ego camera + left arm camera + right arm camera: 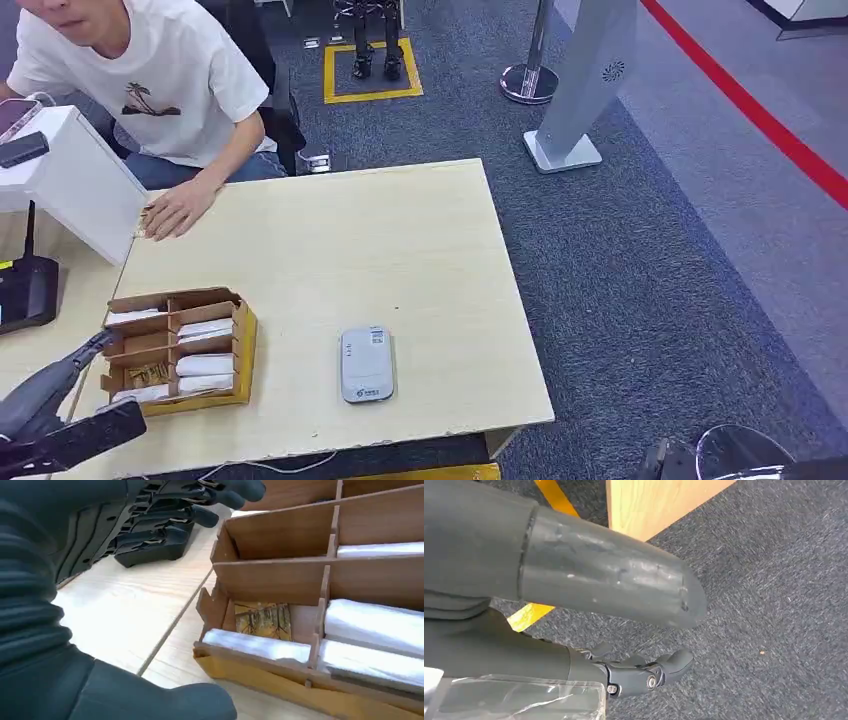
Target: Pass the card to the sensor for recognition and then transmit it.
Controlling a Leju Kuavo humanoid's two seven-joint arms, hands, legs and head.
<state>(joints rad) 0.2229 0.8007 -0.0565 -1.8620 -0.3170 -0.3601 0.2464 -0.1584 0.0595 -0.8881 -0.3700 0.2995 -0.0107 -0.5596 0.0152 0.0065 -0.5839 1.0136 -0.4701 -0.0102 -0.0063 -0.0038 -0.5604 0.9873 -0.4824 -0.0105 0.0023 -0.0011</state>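
A brown divided card box (243, 345) stands at the table's front left, its wall (280, 580) close in the left wrist view. Several white sleeved cards (205, 363) lie in its slots, and one yellow picture card (263, 620) lies flat in a near slot. The grey-white sensor (366, 364) lies flat on the table to the right of the box. My left hand (55, 400) hovers just left of the box, its fingers (190, 515) spread and apart from the thumb, holding nothing. My right hand (574, 580) hangs beside the table's corner over the carpet, fingers (644, 672) loose and empty.
A person sits at the far left with a hand (178, 208) flat on the table (400, 250). A white box (70, 180) and a black device (25, 290) stand left of the card box. A grey stand (580, 90) and a post base (528, 82) are on the carpet beyond.
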